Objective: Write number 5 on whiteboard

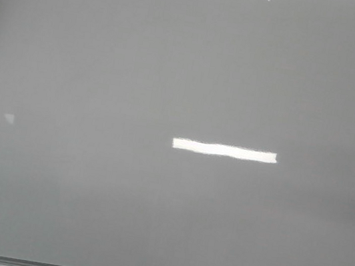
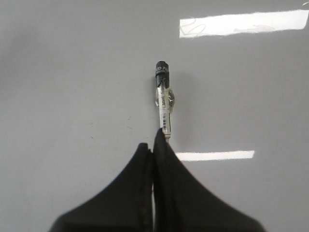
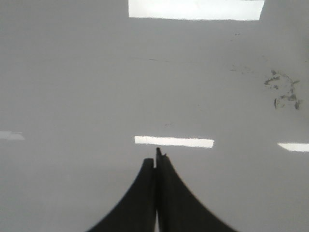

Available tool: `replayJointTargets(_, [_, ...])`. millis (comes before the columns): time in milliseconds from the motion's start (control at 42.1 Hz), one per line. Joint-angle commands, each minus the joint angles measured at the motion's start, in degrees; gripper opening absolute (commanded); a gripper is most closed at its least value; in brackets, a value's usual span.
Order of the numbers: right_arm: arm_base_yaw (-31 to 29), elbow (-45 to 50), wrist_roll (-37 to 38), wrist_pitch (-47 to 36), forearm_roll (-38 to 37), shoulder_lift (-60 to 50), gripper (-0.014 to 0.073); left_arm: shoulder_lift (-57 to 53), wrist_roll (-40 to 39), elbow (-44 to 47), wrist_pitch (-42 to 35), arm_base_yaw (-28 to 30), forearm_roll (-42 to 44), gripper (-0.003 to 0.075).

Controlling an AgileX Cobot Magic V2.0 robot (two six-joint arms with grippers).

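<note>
Whiteboard fills the front view, glossy grey with bright light reflections and a thin grey frame edge along the bottom; no arm visible there. Left gripper has its fingers pressed together on nothing; beyond them is a marker, clear barrel with barcode label, black tip end pointing away from the fingers; can't tell if the tip touches the board. Right gripper has its fingers pressed together with nothing visibly held; faint dark smudges sit on the board, off to one side, well apart from it. No drawn 5 visible in any view.
</note>
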Motion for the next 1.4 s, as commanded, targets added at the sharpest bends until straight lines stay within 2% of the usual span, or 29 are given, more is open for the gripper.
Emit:
replayJointTargets(0, [-0.28,-0.77,-0.66,-5.02,-0.18,-1.07,-0.0069,-0.90,-0.07,0.30,-4.34,-0.40,-0.62,-0.0020])
replayJointTargets(855, [-0.28,-0.83,-0.66,-5.65,-0.18,-1.07,-0.0069,-0.90,-0.07,0.30,-4.80,-0.40,-0.62,-0.0020])
replayJointTargets(1021, [-0.28,-1.10,-0.61,-7.55,-0.18,-1.07,-0.0069,-0.90,-0.15,0.17,-9.43,-0.40,-0.62,-0.0020])
replayJointTargets(1163, [-0.28,-5.19,-0.29,-4.88,-0.18,-1.07,-0.0069,-0.90,-0.29,-3.45,-11.64,-0.44,-0.62,-0.0020])
replayJointTargets(1377, [-0.28,-16.63,-0.29,2.83,-0.18,-0.54,-0.0069,0.82,-0.29,-15.25,-6.00,-0.44,-0.62,-0.0020])
